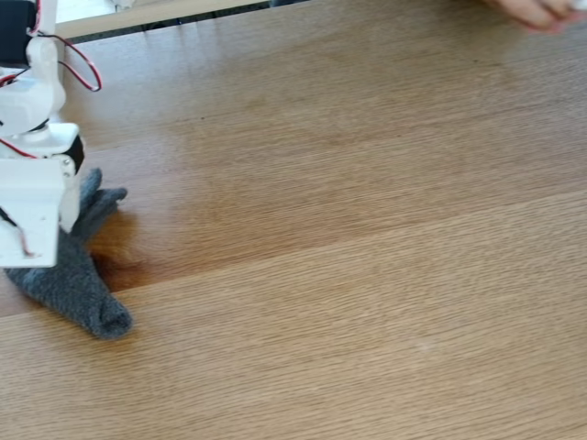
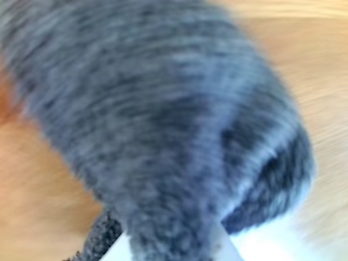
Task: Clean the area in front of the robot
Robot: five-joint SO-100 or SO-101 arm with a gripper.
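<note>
In the fixed view the white robot arm (image 1: 37,192) stands at the left edge of the oak tabletop (image 1: 367,229), bent down over a grey knitted cloth (image 1: 87,284). The cloth lies on the wood beneath the arm, with one rolled end pointing toward the front. A darker brownish patch (image 1: 124,261) shows in the wood right beside it. The wrist view is blurred. There the cloth (image 2: 163,109) narrows down into my gripper (image 2: 174,247), whose white jaws close in on it from both sides at the bottom edge.
A person's hand (image 1: 541,11) reaches in at the top right corner of the fixed view. A pale board (image 1: 156,14) runs along the table's far left edge. The wide planks stretch bare to the right of the cloth.
</note>
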